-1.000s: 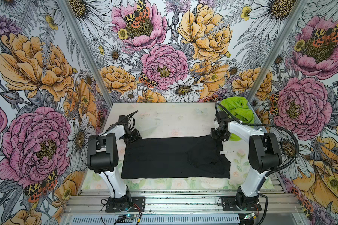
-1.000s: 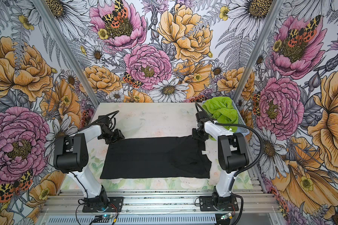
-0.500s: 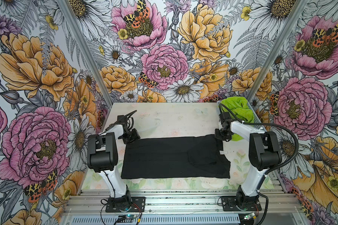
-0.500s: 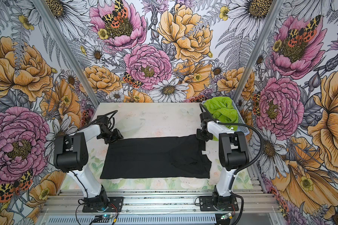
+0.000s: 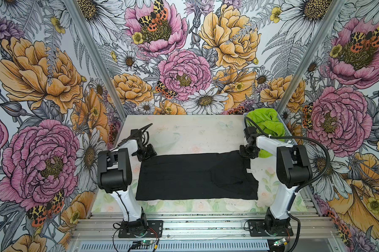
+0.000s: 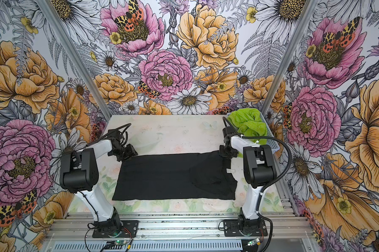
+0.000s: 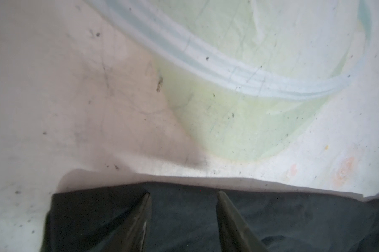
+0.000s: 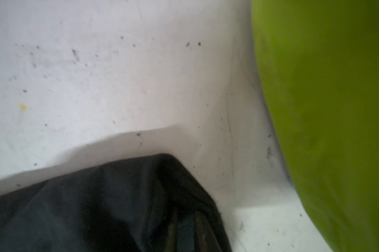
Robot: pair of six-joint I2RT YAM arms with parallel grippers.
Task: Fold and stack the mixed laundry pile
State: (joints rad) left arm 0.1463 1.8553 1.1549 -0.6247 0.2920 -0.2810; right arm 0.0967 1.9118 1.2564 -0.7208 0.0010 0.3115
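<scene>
- Floral wallpaper on three sides; pale flower-print table (image 5: 195, 131) in both top views.
- black T-shirt (image 5: 195, 176) lies flat mid-table, folded to a long band. Long axis runs left-right across the table, between the two arms.
- Its white neck label (image 5: 250, 170) sticks out at the right end, so the collar end points toward the right arm.
- lime-green shorts (image 5: 267, 124) sit bunched in the light-blue basket (image 5: 290, 139) at the far right corner, well apart from the left arm, with one fold hanging over the near rim beside the right wrist.
- Left arm: base at the near edge, elbow up, forearm reaching away. The left gripper (image 5: 148, 153) is down at the shirt's far left corner.
- Left wrist view: left gripper (image 7: 184, 194) fingers (image 7: 146, 209) stand clearly apart, tips on the shirt's edge with black cloth showing between them.
- Right arm mirrors it: elbow up, wrist bent down. The right gripper (image 5: 248, 152) is at the far right corner.
- Right wrist view: the corner of the shirt (image 8: 118, 207) is bunched and slightly raised. Fingers are mostly lost in dark cloth and look narrow, but I cannot tell whether they grip.
</scene>
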